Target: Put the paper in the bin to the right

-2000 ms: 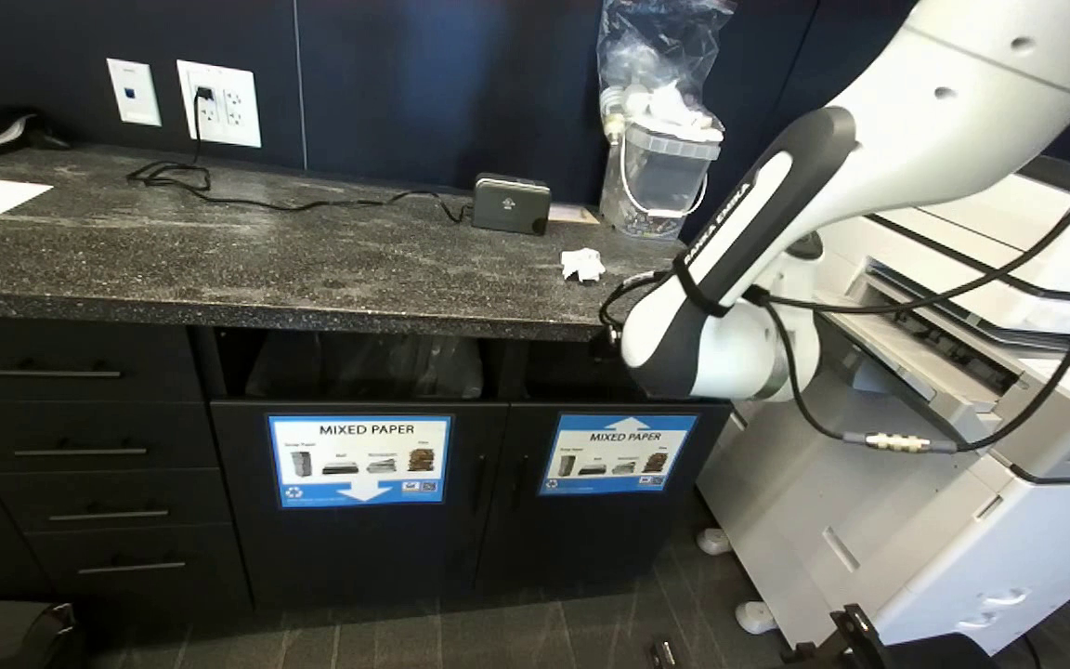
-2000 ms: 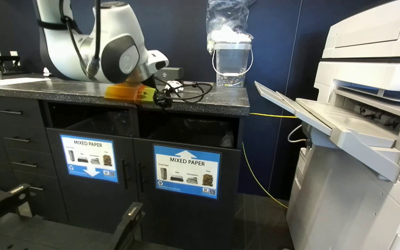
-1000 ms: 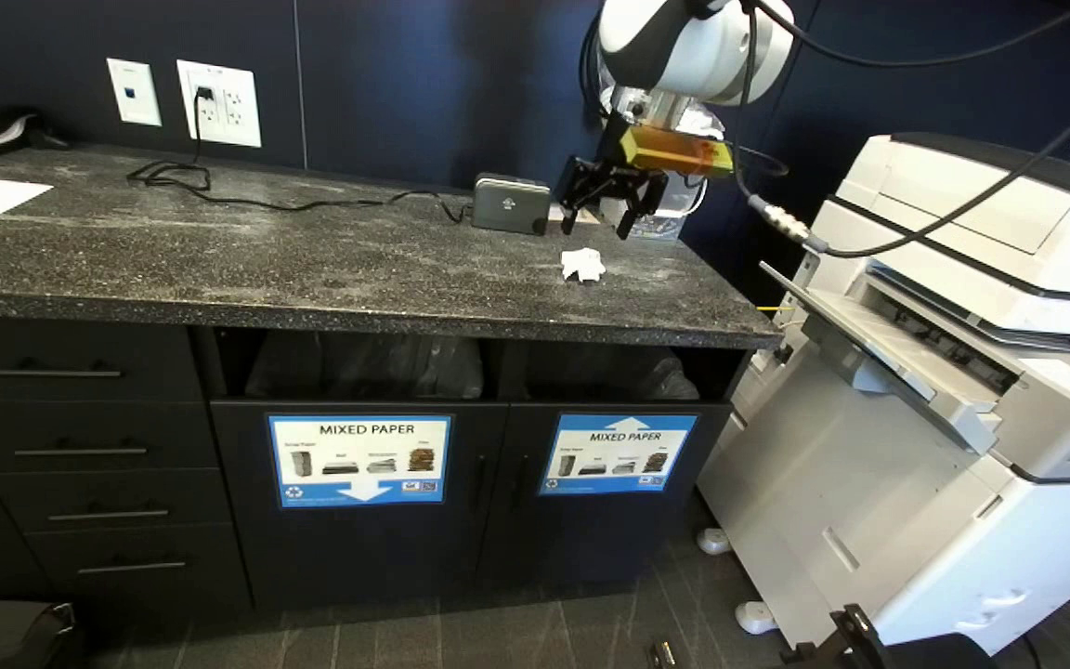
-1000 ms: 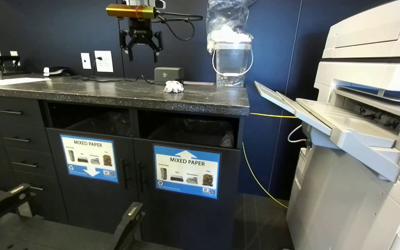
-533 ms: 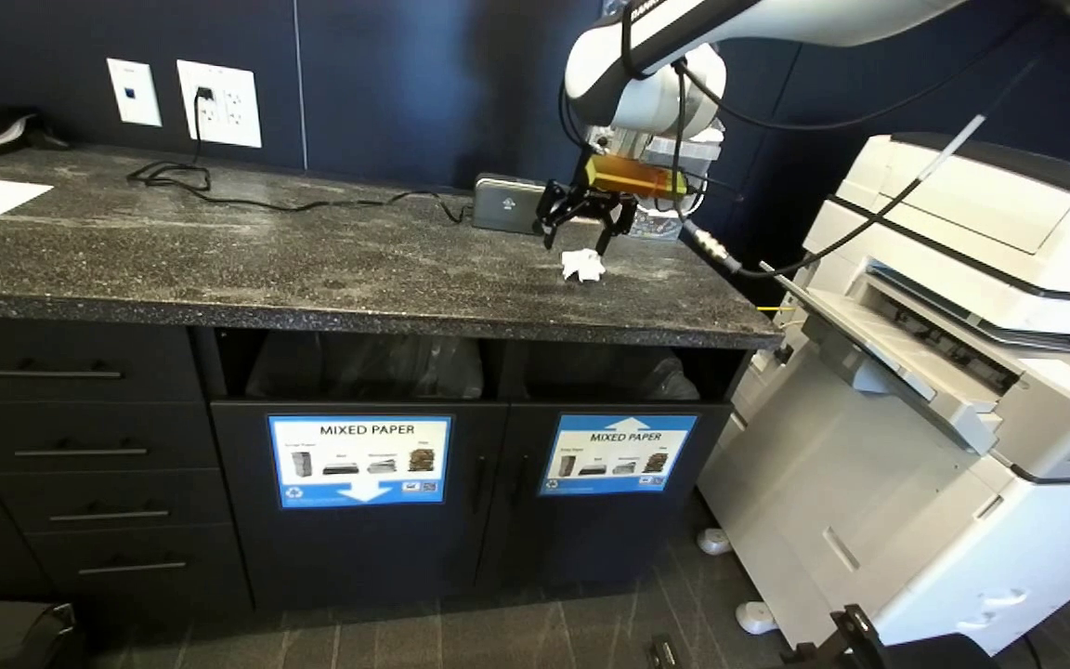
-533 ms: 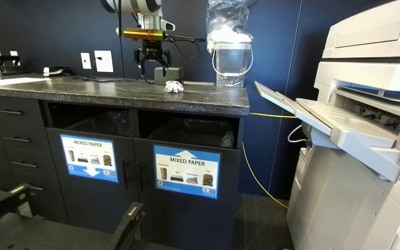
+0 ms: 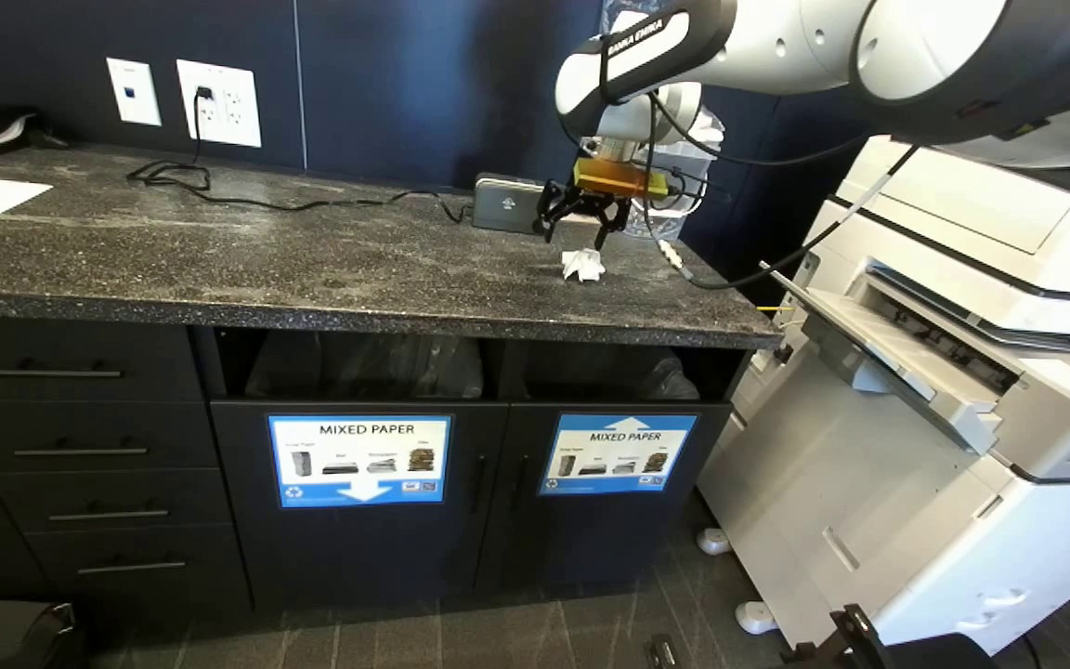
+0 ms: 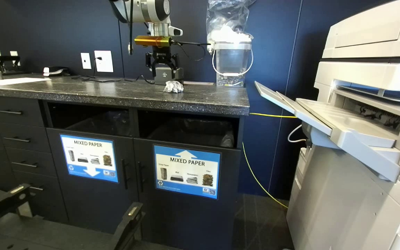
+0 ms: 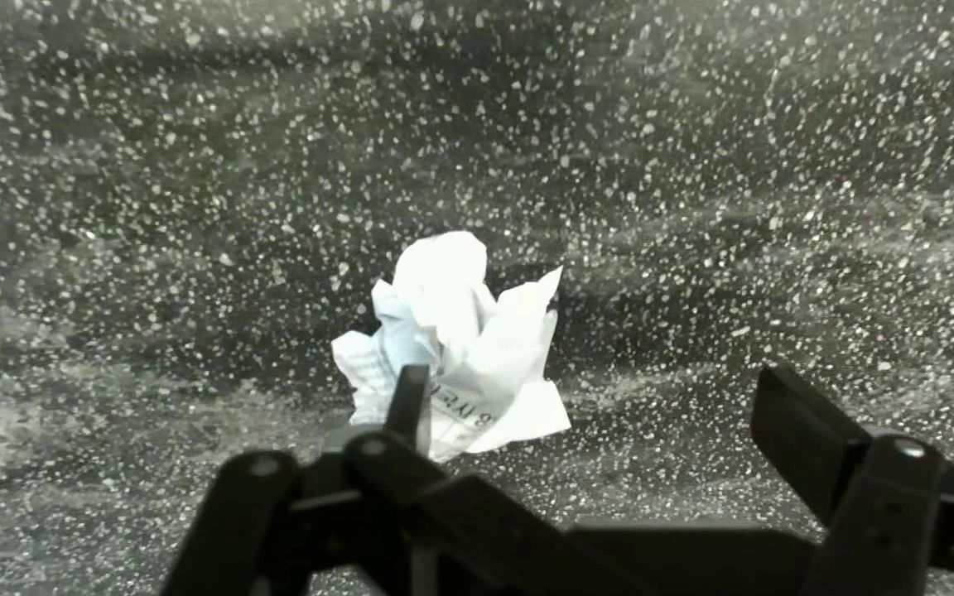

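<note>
Got gripper (image 7: 575,242) hovering over speckled counter (image 7: 312,260) with jaws spread wide. Got crumpled white paper (image 8: 174,86) lying on the counter just below, reading as apart from the gripper in an exterior view. See one finger (image 9: 407,399) crossing the paper in wrist view; can't judge contact from there. Can make out printed characters on the paper only in wrist view. Get the bin to the right (image 8: 186,222), with its blue-headed label (image 8: 187,170), only in both exterior views, along with the large printer (image 8: 339,208).

In the wrist view, the hand (image 9: 593,401) hides part of the crumpled paper (image 9: 470,352)
</note>
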Controlling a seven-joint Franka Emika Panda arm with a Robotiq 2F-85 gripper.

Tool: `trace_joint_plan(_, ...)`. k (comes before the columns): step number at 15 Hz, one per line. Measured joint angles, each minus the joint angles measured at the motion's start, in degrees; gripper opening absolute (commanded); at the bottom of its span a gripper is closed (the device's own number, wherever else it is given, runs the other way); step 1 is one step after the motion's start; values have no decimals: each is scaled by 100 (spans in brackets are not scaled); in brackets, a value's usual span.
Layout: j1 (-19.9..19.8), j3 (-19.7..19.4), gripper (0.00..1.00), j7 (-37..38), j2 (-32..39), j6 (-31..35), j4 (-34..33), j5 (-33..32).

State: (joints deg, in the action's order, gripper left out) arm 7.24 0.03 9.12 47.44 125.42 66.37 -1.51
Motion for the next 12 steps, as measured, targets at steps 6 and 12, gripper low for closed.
trace_joint_plan(6,61,-172,100,302,550,-507,-821,-60)
trace_joint_plan(12,63,-245,100,443,947,-820,-1330,-60)
